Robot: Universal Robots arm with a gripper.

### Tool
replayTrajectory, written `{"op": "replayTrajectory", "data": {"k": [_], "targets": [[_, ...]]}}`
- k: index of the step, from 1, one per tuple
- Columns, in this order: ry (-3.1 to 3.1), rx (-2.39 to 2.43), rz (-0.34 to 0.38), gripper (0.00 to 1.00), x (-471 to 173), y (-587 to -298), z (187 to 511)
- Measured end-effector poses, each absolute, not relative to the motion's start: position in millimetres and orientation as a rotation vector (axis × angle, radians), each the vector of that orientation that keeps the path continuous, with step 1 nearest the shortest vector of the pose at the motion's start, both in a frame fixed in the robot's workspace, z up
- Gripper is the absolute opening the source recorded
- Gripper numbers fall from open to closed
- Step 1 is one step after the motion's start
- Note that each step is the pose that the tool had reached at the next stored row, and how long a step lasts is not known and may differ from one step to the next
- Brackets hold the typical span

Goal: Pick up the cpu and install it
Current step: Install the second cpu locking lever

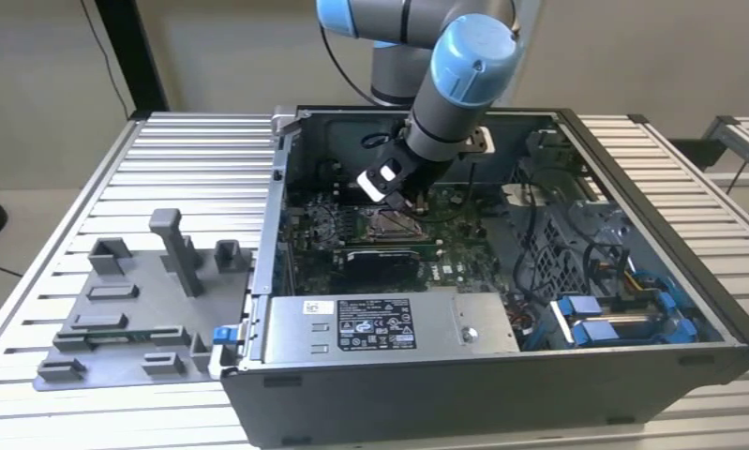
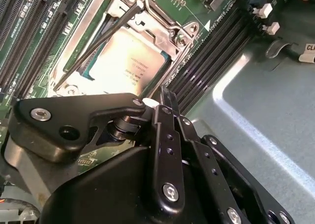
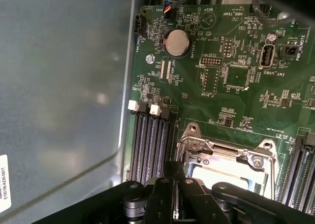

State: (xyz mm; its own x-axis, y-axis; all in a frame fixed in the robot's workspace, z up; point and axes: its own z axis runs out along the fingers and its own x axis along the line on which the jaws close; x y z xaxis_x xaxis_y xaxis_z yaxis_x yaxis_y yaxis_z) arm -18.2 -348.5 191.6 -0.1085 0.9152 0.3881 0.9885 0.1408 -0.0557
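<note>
The cpu (image 2: 125, 61), a flat square chip with a silvery-white top, lies inside the metal-framed socket (image 2: 147, 17) on the green motherboard. A thin dark lever rod (image 2: 93, 44) slants across above it. In the first wrist view a pale strip of the cpu (image 3: 221, 177) shows under the socket frame (image 3: 226, 152). My gripper (image 2: 165, 93) hangs just past the socket's edge, beside the memory slots (image 2: 211, 51), its black fingers shut together with nothing between them. In the exterior view the gripper (image 1: 406, 202) is down inside the open computer case (image 1: 474, 384), right over the socket (image 1: 393, 223).
A power supply box (image 1: 387, 323) fills the case's near side, and cables with blue drive bays (image 1: 618, 314) sit at the exterior view's right. A grey plastic fixture plate (image 1: 137, 309) with blocks lies on the slatted table at the exterior view's left. Case walls surround the board.
</note>
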Motion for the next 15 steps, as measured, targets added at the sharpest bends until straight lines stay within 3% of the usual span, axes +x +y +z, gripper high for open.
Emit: {"op": "replayTrajectory", "data": {"k": [15], "targets": [[-2.095, -1.839, -0.311, 0.00, -14.9, -347.4, 189.2]]}}
